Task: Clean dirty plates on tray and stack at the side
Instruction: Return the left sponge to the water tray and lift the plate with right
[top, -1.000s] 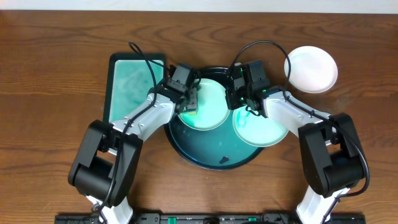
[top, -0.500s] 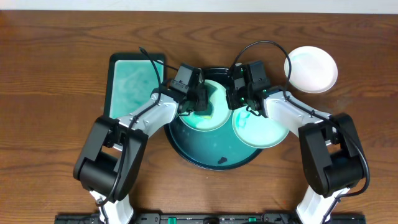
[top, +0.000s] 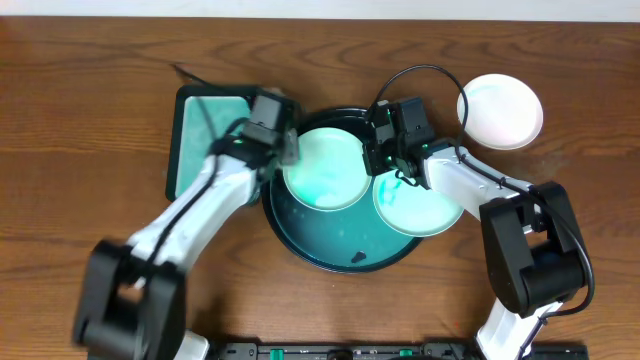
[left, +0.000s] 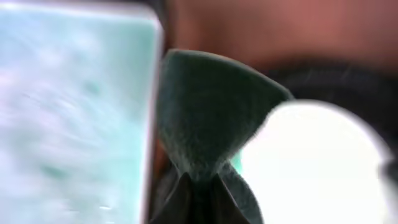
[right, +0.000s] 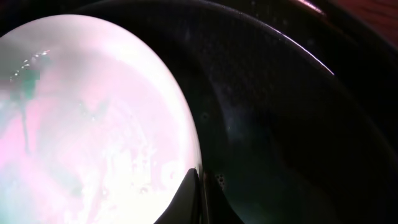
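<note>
— Surface?
— I'm watching a brown wooden table (top: 90, 80), the tray (top: 340, 236) sitting between my grippers. My left gripper (top: 283, 150) is pinching a dark sponge (left: 211, 118), with the sponge dish (top: 205, 140) just left of its fingers.
— Plates?
— My right gripper (top: 384, 176) is clamping the first plate (top: 420, 210) by its rim. The second plate (top: 325, 170) is lying in the tray right of those fingers, the third plate (top: 500, 110) on wood beyond them.

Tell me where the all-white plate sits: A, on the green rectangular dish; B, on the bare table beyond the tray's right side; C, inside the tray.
B: the all-white plate lies on the wooden table, apart from the tray.
</note>
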